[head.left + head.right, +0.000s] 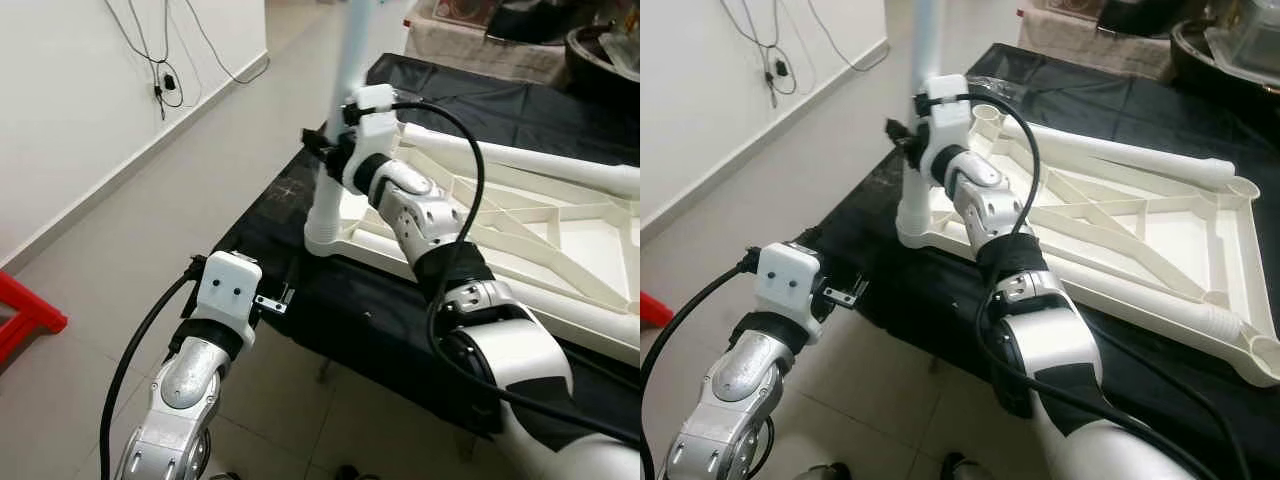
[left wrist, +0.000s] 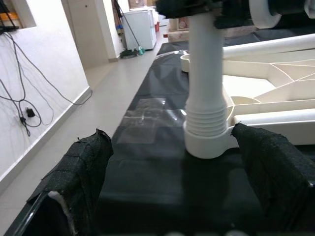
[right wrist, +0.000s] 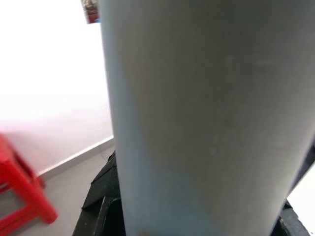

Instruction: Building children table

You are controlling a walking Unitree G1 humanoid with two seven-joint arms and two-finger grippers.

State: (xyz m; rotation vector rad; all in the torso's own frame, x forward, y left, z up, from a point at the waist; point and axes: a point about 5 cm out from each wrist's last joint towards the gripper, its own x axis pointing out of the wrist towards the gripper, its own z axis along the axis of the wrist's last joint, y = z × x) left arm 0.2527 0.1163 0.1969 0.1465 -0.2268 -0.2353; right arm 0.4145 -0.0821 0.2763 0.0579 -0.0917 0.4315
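Head views: right gripper (image 1: pixel 325 150) clamped on upright white table leg (image 1: pixel 328 205) seated in corner socket of upturned white tabletop frame (image 1: pixel 1160 225) on black-covered table (image 1: pixel 400 320); left wrist: left gripper (image 2: pixel 172 191) spread wide, empty, facing leg base; right wrist: leg close-up, red stool (image 3: pixel 19 191) beyond.

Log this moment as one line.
right gripper: shut on table leg | leg: upright in corner socket of tabletop frame | left gripper: open, facing leg base | surface: black cloth

A red plastic stool (image 1: pixel 25 318) stands on the pale tiled floor (image 1: pixel 130 225). Black cables (image 1: pixel 160 60) hang down the white wall (image 1: pixel 60 110). A black cloth-covered surface (image 1: pixel 400 320) is there.
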